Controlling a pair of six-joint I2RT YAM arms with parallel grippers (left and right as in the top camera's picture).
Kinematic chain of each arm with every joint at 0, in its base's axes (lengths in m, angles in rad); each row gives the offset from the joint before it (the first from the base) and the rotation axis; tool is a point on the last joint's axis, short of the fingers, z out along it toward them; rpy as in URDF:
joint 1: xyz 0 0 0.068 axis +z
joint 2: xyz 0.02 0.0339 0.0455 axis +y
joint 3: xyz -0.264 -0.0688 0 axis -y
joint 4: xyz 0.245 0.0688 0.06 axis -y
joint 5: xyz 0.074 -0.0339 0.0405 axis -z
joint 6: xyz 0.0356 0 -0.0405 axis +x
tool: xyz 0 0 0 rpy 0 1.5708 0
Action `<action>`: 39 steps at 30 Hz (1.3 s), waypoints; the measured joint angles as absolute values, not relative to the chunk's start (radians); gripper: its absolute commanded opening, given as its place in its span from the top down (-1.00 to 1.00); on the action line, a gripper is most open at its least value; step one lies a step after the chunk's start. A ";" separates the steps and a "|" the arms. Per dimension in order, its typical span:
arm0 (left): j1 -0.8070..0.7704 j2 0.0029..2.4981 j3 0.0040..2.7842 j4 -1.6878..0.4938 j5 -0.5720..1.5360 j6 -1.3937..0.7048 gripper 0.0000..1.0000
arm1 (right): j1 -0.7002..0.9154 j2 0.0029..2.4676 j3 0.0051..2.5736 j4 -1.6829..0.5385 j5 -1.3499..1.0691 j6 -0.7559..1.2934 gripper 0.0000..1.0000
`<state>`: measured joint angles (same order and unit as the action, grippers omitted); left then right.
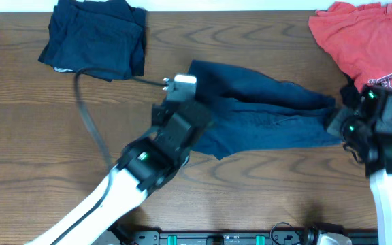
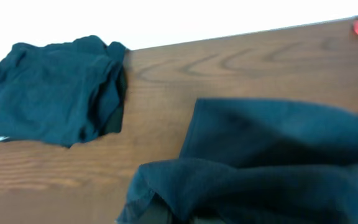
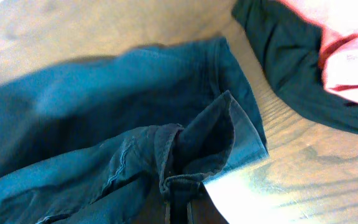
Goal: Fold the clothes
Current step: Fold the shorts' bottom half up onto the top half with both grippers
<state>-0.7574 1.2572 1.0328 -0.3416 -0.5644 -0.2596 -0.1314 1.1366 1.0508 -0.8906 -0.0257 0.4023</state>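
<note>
A navy garment (image 1: 264, 112) is spread, rumpled, across the middle of the table (image 1: 19, 136). Its left end is covered by the left gripper (image 1: 182, 102) (fingers hidden, so its grip cannot be told). Its right hem is bunched and pinched by the right gripper (image 1: 337, 126). A folded dark garment (image 1: 94, 37) is laid at the far left, a red shirt (image 1: 366, 41) at the far right.

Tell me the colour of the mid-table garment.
The garment is dark navy blue; overhead view shows best.
</note>
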 measured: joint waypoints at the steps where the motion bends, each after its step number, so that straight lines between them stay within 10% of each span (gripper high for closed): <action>1: -0.748 1.291 1.033 -0.303 -0.565 -0.259 0.88 | -0.131 1.176 1.051 -0.872 -0.025 0.403 0.98; 23: -0.596 1.751 1.033 0.260 -0.561 -0.262 0.66 | -0.134 1.592 1.051 -0.549 0.009 0.407 0.97; 27: -0.595 1.777 1.033 0.273 -0.564 -0.262 -0.34 | -0.146 1.641 1.051 -0.509 0.022 0.417 0.37; 30: -0.592 1.785 1.033 0.270 -0.565 -0.259 -0.71 | -0.162 1.675 1.051 -0.463 0.033 0.418 -0.20; 34: -0.589 1.785 1.033 0.262 -0.568 -0.242 -0.98 | -0.181 1.695 1.052 -0.432 0.024 0.416 -0.69; 39: -0.589 1.774 1.033 0.173 -0.568 -0.228 -0.96 | -0.208 1.692 1.103 -0.519 -0.037 0.378 -0.75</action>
<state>-0.5888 1.7737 1.0328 0.1726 -0.5678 -0.2276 -0.2085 1.6917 1.1034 -0.5190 -0.0368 0.3779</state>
